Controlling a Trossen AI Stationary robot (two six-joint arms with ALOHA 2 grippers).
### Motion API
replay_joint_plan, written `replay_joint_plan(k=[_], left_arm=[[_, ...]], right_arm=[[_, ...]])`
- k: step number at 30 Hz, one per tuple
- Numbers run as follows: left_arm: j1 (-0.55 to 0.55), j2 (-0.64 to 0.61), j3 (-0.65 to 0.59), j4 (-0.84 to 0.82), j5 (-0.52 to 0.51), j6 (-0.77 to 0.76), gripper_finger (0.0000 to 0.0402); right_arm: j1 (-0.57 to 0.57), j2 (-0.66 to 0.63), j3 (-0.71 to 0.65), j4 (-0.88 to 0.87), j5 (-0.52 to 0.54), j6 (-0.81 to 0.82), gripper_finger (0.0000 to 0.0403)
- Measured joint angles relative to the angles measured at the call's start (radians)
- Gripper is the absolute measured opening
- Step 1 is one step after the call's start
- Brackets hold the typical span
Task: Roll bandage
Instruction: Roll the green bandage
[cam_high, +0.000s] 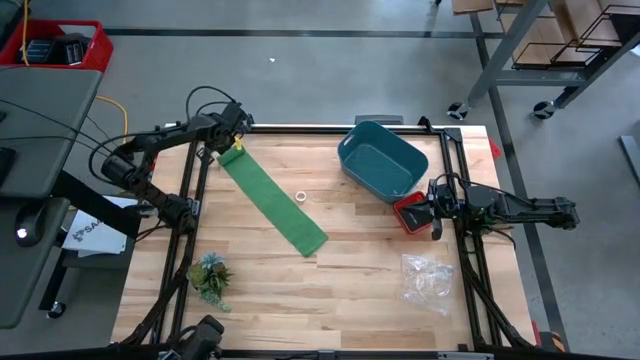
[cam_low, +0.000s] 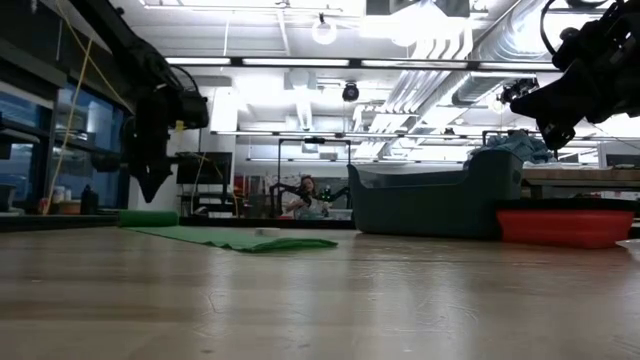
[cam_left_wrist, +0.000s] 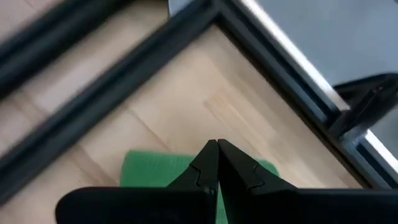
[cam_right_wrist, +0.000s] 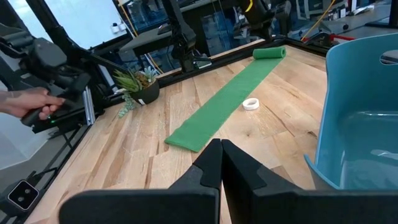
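Left claw (cam_high: 236, 143) hangs just above the rolled end of the bandage (cam_high: 272, 201), fingers pressed together with nothing between them; the left wrist view shows the closed tips over green fabric. In the low view the claw (cam_low: 152, 185) is clear of the roll, not touching it.

Right claw (cam_high: 437, 222) waits beyond the teal bin (cam_high: 381, 160), beside the red tray (cam_high: 412, 212), fingers also pressed together and empty.

Step in hand, as I read it: the roll is started and needs driving along the strip.
- Drop the closed tips onto the top of the roll, centred across the strip's width, so it doesn't cone.
- Push along the strip's axis, away from the teal bin's far corner side, toward the free end. The strip lies diagonal, so follow that diagonal.
- Light downward pressure. The fabric looks soft and will likely bunch or skid on the wood.
- The small white ring (cam_high: 301, 197) sits just beside the strip's edge, on the bin side. It could snag the roll.

Bandage: bright green, narrow, mostly flat on the worktop (cam_high: 350, 290). There is a small tight roll at the end under the left claw and the free end is near the worktop's middle, well apart from the teal bin. The plant (cam_high: 209, 277) is nowhere near the path.
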Motion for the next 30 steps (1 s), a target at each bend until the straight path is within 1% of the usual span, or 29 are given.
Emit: replay_joint_plan(k=[2,5,9,13,15,20,30], left_arm=[[-0.004,0.0,0.0,-0.012,-0.034,0.005,0.0],[-0.004,0.003,0.0,-0.012,-0.055,0.016,0.0],[-0.003,0.027,0.0,-0.008,-0.007,-0.01,0.0],[-0.03,0.057,0.0,0.024,0.046,-0.066,0.0],[-0.046,0.062,0.0,0.037,0.033,-0.085,0.0],[-0.069,0.062,0.0,0.023,-0.015,-0.059,0.0],[-0.145,0.078,0.0,-0.04,-0.014,-0.066,0.0]], right_arm=[[0.0,0.0,0.0,0.0,0.0,0.0,0.0],[0.0,0.0,0.0,0.0,0.0,0.0,0.0],[0.0,0.0,0.0,0.0,0.0,0.0,0.0],[0.0,0.0,0.0,0.0,0.0,0.0,0.0],[0.0,0.0,0.0,0.0,0.0,0.0,0.0],[0.0,0.0,0.0,0.0,0.0,0.0,0.0],[0.0,0.0,0.0,0.0,0.0,0.0,0.0]])
